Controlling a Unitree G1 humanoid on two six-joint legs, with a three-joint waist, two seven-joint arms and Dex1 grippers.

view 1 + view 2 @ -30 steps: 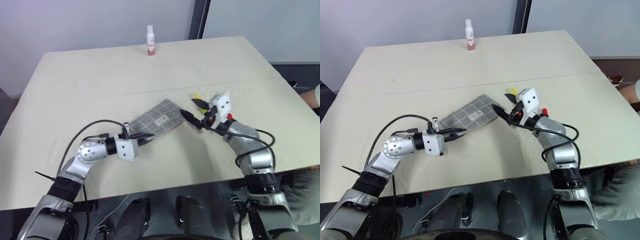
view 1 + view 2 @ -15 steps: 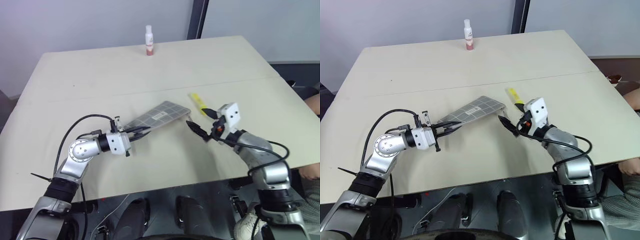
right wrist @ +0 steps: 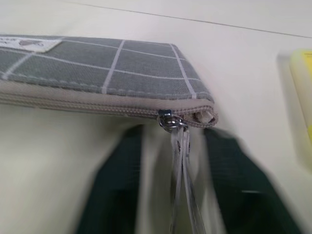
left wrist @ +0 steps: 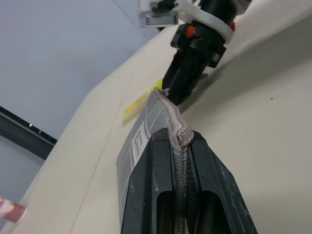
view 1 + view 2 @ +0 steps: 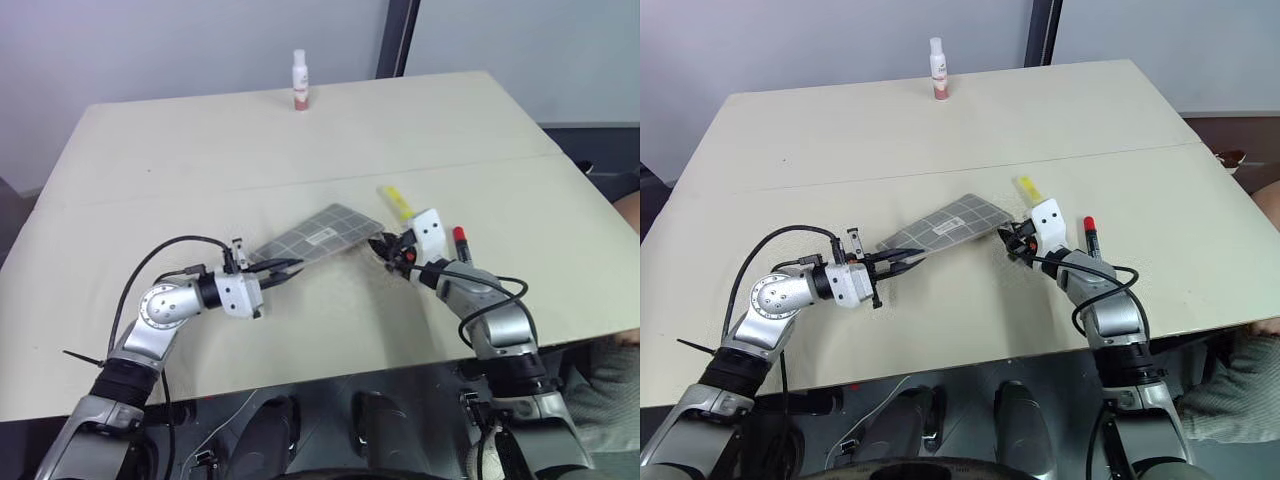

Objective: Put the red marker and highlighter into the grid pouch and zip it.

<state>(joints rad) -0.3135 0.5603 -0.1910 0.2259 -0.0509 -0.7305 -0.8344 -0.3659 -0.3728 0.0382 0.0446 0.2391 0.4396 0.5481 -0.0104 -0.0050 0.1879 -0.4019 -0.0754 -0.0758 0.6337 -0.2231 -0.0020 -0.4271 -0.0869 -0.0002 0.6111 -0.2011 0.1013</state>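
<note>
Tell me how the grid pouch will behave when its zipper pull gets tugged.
The grid pouch looks like thin fabric, so it is probably floppy and light. Held up at one end and seemingly empty, it would likely slide or bunch if tugged alone. The left hand, shut on its end, should brace it against a pull on the zipper pull.

The table [image 5: 200, 150] was lit evenly and brightly from above, and no glare was seen on its matte surface. Soft, faint shadows were cast under the grid pouch [image 5: 318, 234] and beside the small bottle [image 5: 299, 80] at the far edge. The head views were sharp to the corners, with slight bowing of the table's edges. In the right wrist view the right gripper's fingers [image 3: 119, 195] were smeared, probably by motion. In the left wrist view the background was softly out of focus.
</note>
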